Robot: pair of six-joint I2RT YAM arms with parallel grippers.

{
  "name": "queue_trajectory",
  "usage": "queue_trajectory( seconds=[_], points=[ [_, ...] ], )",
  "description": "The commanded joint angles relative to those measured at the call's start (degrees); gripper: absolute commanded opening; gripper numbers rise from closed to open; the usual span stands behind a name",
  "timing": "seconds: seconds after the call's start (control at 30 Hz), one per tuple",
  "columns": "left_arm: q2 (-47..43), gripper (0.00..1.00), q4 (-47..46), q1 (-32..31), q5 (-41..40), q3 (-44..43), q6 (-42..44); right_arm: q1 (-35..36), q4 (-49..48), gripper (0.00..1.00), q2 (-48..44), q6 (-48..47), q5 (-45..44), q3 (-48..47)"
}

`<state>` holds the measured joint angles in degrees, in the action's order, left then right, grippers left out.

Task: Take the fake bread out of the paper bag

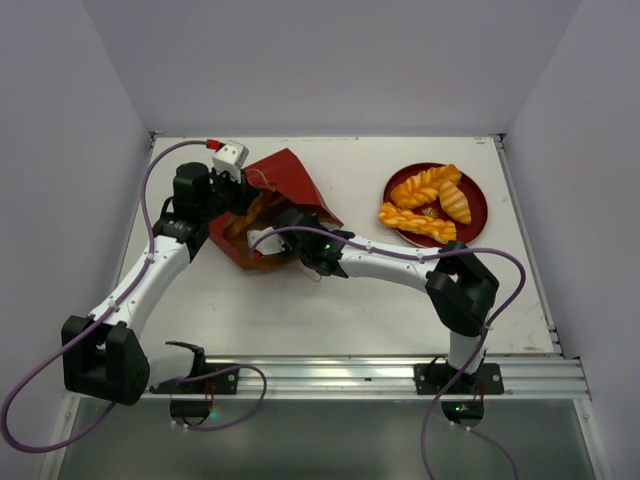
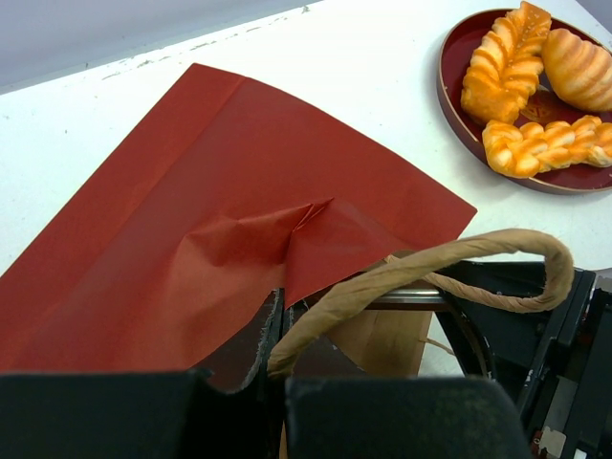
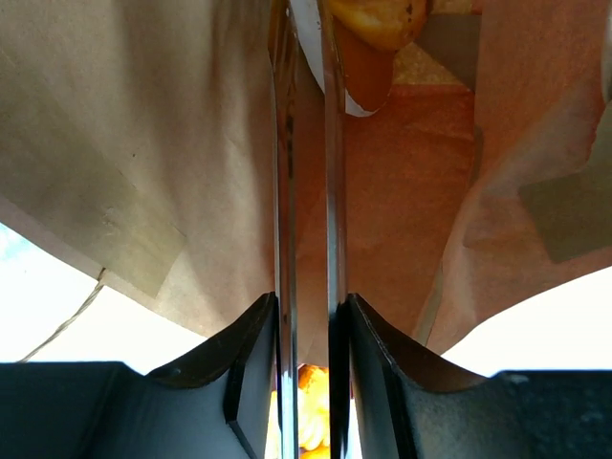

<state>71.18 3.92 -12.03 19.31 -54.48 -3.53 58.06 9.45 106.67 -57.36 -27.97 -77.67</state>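
Left gripper (image 1: 238,200) pinches the tall red paper bag's (image 2: 191,220) rim; right gripper (image 3: 306,57), fingers narrowly parted, points lengthwise at a glossy orange-golden toy pastry (image 3: 378,19) deeper inside

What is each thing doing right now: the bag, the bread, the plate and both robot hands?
paper bag, lying on its side, mouth open.
fake bread on the plate, three pieces, out of the bag.
fake bread in the bag, one piece visible inside.
red plate, holding three pieces.
left hand, shut on the bag's edge.
right hand, inside the bag, fingers slightly apart.
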Motion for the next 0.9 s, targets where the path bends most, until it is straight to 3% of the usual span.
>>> queue_trajectory(
  seconds=[0.0,0.87],
  points=[
    [-1.2,0.00,-1.3,-0.3,0.6,0.7,1.0,-0.1,-3.0,0.38,0.1,-0.6,-1.9,-2.7],
    [-1.0,0.00,-1.3,-0.3,0.7,0.7,0.9,0.3,-5.8,0.47,0.5,-3.0,-2.5,-3.6]
  ],
)
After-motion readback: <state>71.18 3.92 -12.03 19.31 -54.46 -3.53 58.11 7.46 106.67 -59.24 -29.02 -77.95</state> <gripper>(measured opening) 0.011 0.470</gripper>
